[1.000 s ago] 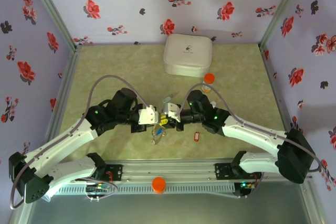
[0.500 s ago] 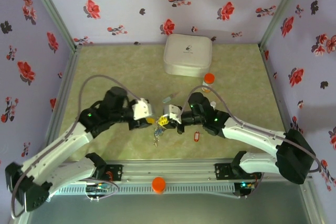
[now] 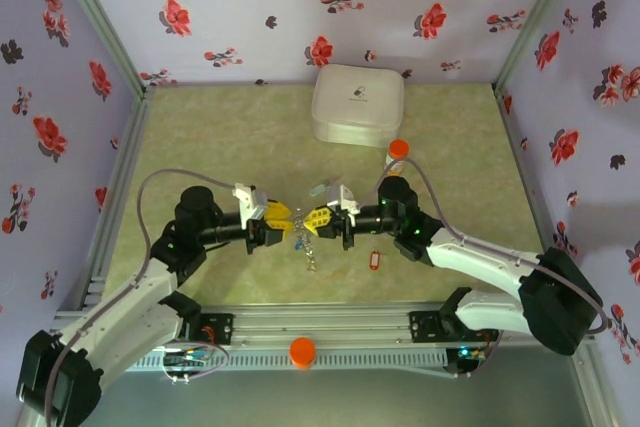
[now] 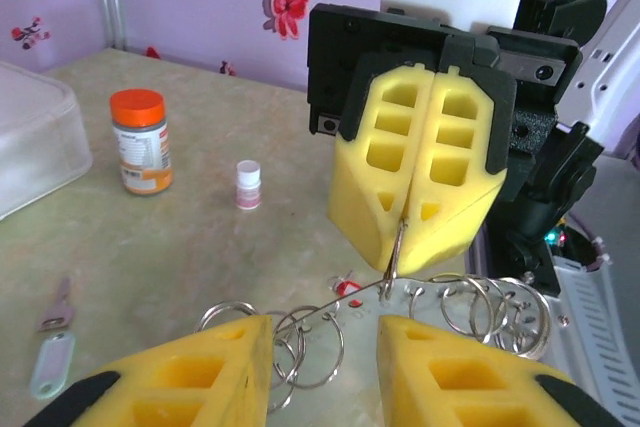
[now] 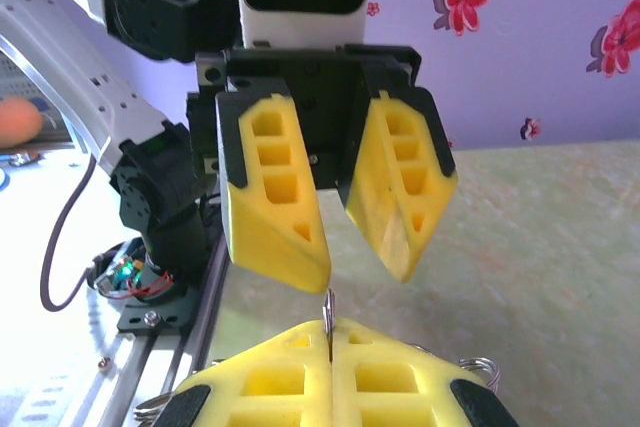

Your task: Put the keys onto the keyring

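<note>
left yellow foam fingers [image 4: 200,372], closed a second ago, now stand apart, released from the thin wire keyring [image 4: 397,247]. beyond, right yellow foam fingers [image 4: 385,167] alone pinch it above the pale green surface [image 4: 150,267]. the red-tagged key [image 3: 375,261] lies unthreaded there.

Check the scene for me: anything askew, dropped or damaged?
Nothing looks damaged or spilled. The keyring hangs pinched in the shut right gripper, the left gripper open facing it. One red key tag lies loose on the table beside the right arm, off the ring.
</note>
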`<state>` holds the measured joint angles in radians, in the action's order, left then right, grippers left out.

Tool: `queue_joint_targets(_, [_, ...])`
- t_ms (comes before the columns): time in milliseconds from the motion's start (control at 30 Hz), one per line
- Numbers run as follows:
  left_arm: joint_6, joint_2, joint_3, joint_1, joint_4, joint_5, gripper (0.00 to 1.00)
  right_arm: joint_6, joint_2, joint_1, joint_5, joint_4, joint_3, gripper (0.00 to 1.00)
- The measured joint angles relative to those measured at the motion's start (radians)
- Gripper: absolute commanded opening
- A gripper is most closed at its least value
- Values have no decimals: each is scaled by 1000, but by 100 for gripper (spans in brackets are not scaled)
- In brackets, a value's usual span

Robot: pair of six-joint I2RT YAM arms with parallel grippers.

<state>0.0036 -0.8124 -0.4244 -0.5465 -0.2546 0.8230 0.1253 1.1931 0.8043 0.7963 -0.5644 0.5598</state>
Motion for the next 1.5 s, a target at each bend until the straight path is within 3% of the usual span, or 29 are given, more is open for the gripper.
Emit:
queue_joint_targets(200, [-100,-36,31,0,-182,47,34,-56,1,-1,17,-73,-6,0])
queue_joint_targets(567, [-158,-86,54,-5,-299,96,34,-111,49,5,15,-182,-24,0])
queue_joint_targets(933, [-161,-86,53,-13,-332,110,2,-158,79,20,-7,-261,-34,0])
queue_joint_targets(1000, [-149,-85,53,-13,-320,111,0,-164,80,20,-8,-270,-38,0])
queue_joint_targets(1033, [-143,-82,52,-13,-310,112,0,-167,81,20,-8,-269,-39,0])
queue_joint_targets(1100, [-122,-73,44,-13,-276,109,0,-167,80,21,-11,-261,-39,14])
queue_joint_targets(1167, [-79,-59,23,-17,-200,101,0,-138,67,24,-26,-214,-37,21])
queue_joint_targets(1367, [138,-32,-103,-57,129,40,0,76,-24,47,-95,142,27,21])
queue_joint_targets(1500, [256,-41,-179,-84,283,10,0,141,-33,59,-117,244,51,22])
